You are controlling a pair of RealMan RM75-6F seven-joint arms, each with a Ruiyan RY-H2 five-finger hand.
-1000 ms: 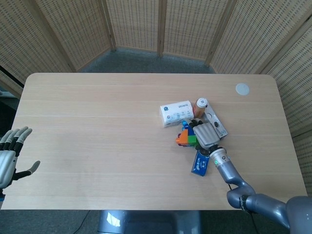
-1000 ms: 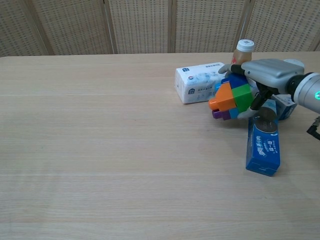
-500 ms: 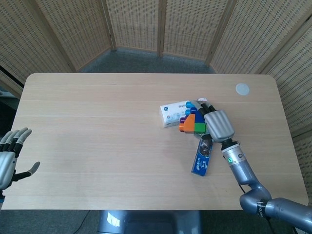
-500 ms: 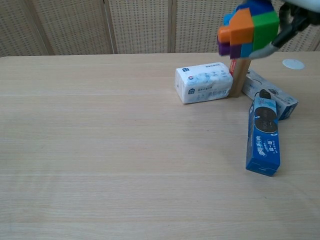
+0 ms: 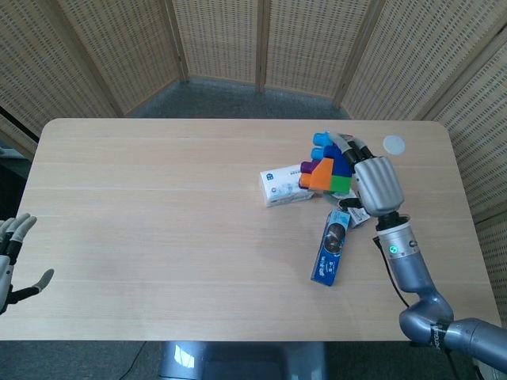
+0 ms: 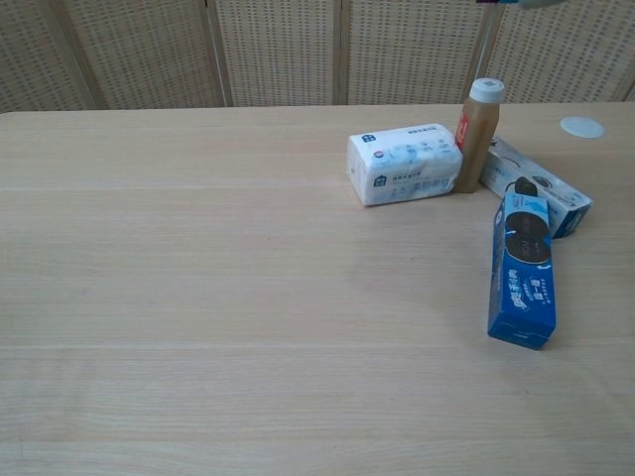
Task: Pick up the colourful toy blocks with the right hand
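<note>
The colourful toy blocks (image 5: 325, 165), a clump of blue, purple, orange and green, hang in the air above the table, gripped by my right hand (image 5: 372, 180). In the head view they cover part of the white tissue pack and the bottle. The chest view shows only a sliver of them at its top edge, with the right hand out of frame. My left hand (image 5: 9, 261) shows at the far left edge of the head view, fingers spread, holding nothing.
On the table (image 6: 198, 278) stand a white tissue pack (image 6: 404, 163), a brown bottle with a white cap (image 6: 478, 134), a blue biscuit box (image 6: 524, 268) and a white box (image 6: 541, 190) behind it. A small white disc (image 6: 580, 126) lies far right.
My right hand has lifted the blocks from the table, up and away from the biscuit box, out of the chest view. The left hand has barely moved at the frame's edge.
</note>
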